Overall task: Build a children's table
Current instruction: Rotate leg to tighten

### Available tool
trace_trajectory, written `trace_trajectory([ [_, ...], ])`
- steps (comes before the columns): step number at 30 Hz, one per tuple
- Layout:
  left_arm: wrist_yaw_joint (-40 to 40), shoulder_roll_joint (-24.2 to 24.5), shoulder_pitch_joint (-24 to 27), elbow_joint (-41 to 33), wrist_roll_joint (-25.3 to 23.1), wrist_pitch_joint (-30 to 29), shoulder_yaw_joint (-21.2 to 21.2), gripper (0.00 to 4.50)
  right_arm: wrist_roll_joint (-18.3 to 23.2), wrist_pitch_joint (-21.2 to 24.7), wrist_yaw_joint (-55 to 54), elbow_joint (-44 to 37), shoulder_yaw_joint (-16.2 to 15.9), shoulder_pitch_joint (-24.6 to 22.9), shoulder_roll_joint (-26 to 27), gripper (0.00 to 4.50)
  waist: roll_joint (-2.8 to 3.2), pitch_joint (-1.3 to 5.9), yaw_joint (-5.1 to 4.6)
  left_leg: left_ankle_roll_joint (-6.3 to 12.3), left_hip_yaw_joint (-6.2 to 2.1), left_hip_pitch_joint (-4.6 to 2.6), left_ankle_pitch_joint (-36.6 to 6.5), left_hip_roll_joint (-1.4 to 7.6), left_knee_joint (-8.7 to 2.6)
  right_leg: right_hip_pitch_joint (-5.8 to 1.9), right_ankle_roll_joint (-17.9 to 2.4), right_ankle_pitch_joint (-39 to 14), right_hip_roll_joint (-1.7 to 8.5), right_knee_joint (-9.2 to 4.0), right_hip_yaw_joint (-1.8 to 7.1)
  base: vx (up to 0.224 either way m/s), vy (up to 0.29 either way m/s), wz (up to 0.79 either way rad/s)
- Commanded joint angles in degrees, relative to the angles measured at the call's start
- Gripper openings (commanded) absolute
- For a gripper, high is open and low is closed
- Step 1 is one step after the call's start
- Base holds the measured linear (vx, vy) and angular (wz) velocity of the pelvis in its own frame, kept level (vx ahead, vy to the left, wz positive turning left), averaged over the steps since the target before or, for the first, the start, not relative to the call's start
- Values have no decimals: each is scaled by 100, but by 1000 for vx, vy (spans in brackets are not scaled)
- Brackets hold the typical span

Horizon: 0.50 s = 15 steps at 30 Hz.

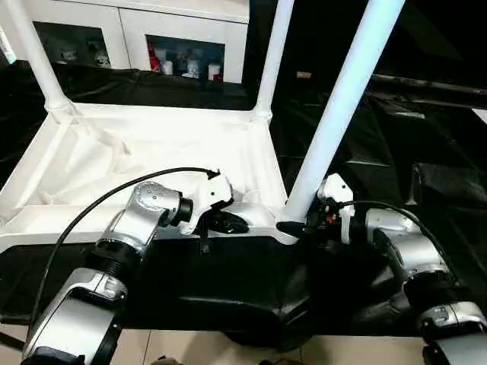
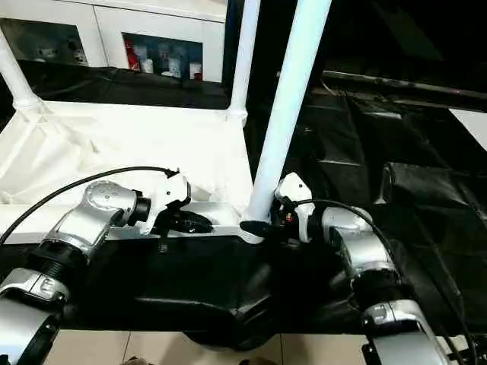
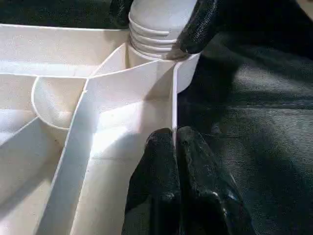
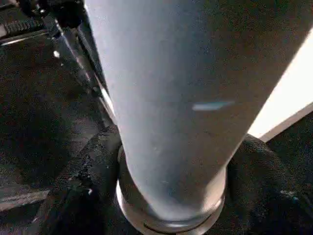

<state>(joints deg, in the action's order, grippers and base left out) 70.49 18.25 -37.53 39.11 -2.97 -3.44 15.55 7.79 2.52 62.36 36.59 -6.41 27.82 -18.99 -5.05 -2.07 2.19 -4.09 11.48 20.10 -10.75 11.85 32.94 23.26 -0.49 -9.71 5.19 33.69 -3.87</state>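
White cabinet (image 1: pixel 137 30) with glass-fronted shelves behind black-draped work table (image 1: pixel 426 152); pale tiled floor (image 1: pixel 228 350).

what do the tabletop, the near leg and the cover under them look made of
Tabletop: likely moulded white plastic, with thin ribs underneath and a soft sheen. Near leg: a smooth white tube, probably plastic too, with moulded rings at its base. Cover: black fabric, judging by its creases and folds.

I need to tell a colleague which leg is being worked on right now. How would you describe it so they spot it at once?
Find the white tabletop lying upside down on the black-draped work table. Three white legs stand in its corner sockets; take the one at the near right corner. Unlike the two far legs, the right gripper has its black jaws around its base.
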Motion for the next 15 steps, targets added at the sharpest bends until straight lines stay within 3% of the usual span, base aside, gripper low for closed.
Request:
trace_trajectory([
  [1, -412, -204, 69, 261, -126, -39, 72, 0, -13, 164, -229, -18, -81, -75, 150, 272, -42, 261, 23, 322, -68, -16, -1153, 188, -369, -234, -1208, -1456, 318, -349, 245, 0, 0, 0],
  [3, -834, -402, 0, 350, -174, -130, 33, 0, -148, 225, -1011, 188, 32, -69, 394, 272, -36, 223, 5, 129, -85, -38, -1561, 187, -394, -175, -1004, -2180, 323, -423, 251, 0, 0, 0],
  [5, -1380, -699, -121, 517, -232, -258, -11, 0, -211, 361, -2111, 487, 275, -4, 768, 272, 9, 220, -19, -59, -123, -61, -1891, 181, -413, -145, -838, -2675, 337, -469, 240, 0, 0, 0],
  [6, -1727, -872, -197, 641, -265, -271, -50, 0, -184, 466, -2596, 595, 408, 30, 969, 272, -5, 207, -52, -132, -136, -63, -2053, 172, -420, -124, -726, -2926, 325, -506, 228, 0, 0, 0],
  [8, -2314, -1197, -354, 907, -287, -288, -126, 0, -122, 645, -3293, 778, 598, 135, 1332, 272, 44, 212, -72, -179, -167, -88, -2281, 158, -411, -102, -579, -3264, 331, -547, 210, 0, 0, 0],
  [10, -2588, -1456, -451, 1082, -334, -324, -92, 0, -113, 681, -3806, 965, 677, 293, 1663, 272, 38, 200, -101, -183, -182, -101, -2462, 140, -409, -70, -466, -3491, 317, -605, 183, 0, 0, 0],
  [11, -2614, -1539, -468, 1114, -356, -340, -56, 0, -159, 632, -3949, 1035, 645, 363, 1775, 272, 65, 215, -107, -183, -193, -115, -2507, 132, -406, -71, -391, -3600, 329, -633, 168, 0, 0, 0],
  [12, -2617, -1550, -471, 1119, -359, -341, -52, 0, -166, 625, -3967, 1045, 640, 374, 1789, 272, 57, 222, -110, -143, -203, -93, -2487, 130, -416, -103, -348, -3572, 328, -649, 150, 0, 0, 0],
  [13, -2623, -1603, -489, 1147, -378, -347, -27, 0, -241, 570, -4075, 1103, 586, 436, 1861, 272, 88, 226, -104, -128, -206, -89, -2469, 136, -427, -111, -348, -3505, 333, -655, 150, 0, 0, 0],
  [15, -2604, -1642, -516, 1181, -424, -336, 12, 0, -512, 374, -4199, 1187, 388, 536, 1900, 272, 84, 224, -121, -117, -202, -72, -2520, 131, -442, -98, -376, -3371, 314, -655, 144, 0, 0, 0],
])
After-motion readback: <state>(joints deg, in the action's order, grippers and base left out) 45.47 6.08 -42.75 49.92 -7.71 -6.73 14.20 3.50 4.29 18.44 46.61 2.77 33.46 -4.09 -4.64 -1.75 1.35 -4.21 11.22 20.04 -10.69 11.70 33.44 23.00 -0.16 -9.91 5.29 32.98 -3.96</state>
